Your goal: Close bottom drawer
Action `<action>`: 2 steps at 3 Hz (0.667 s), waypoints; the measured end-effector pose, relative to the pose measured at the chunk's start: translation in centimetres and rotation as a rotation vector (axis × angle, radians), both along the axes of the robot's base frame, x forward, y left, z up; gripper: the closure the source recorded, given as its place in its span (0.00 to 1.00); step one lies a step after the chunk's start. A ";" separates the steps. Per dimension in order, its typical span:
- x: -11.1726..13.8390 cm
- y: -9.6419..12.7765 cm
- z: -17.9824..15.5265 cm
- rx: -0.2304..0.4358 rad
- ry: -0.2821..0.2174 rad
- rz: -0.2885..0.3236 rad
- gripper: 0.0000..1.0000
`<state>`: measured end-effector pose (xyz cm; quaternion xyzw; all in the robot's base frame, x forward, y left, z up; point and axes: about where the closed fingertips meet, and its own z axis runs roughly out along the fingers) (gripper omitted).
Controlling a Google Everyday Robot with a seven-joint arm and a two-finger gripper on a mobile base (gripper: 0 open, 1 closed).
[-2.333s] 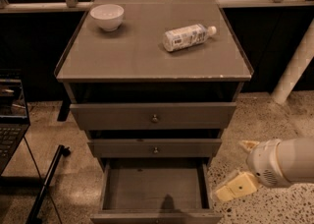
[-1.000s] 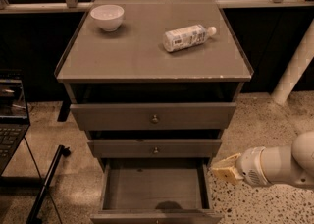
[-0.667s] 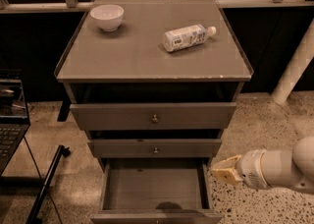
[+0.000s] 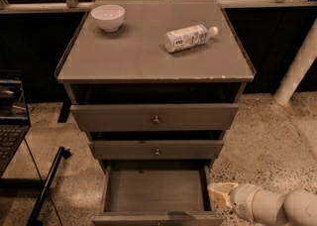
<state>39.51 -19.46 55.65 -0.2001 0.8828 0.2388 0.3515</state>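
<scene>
The bottom drawer (image 4: 156, 191) stands pulled well out at the bottom centre of the frame, its shallow box open to view, bare inside, with its front edge along the lower border. Above it the middle drawer (image 4: 129, 149) sits a little way out, and the wider top drawer (image 4: 119, 117) likewise, each with a small round knob at its centre. The tool (image 4: 221, 193), cream-coloured at its tip, is in the lower right of the frame, just beside the right wall of the bottom drawer near its front corner; whether it touches the wood cannot be told, but its fingers are together. The white rounded arm (image 4: 277, 207) runs from it off the lower right corner. On the grey worktop (image 4: 133, 59) a white bowl (image 4: 108, 17) stands upright at the upper left, and a plastic bottle (image 4: 189, 37) lies on its side right of centre, cap towards the right, well apart from the bowl. The cabinet stands on a speckled floor (image 4: 267, 136).
</scene>
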 end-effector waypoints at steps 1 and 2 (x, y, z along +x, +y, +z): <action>-0.3 0.6 -5.0 0.003 0.019 -0.092 1.00; 0.3 0.0 -9.2 -0.022 0.051 -0.201 1.00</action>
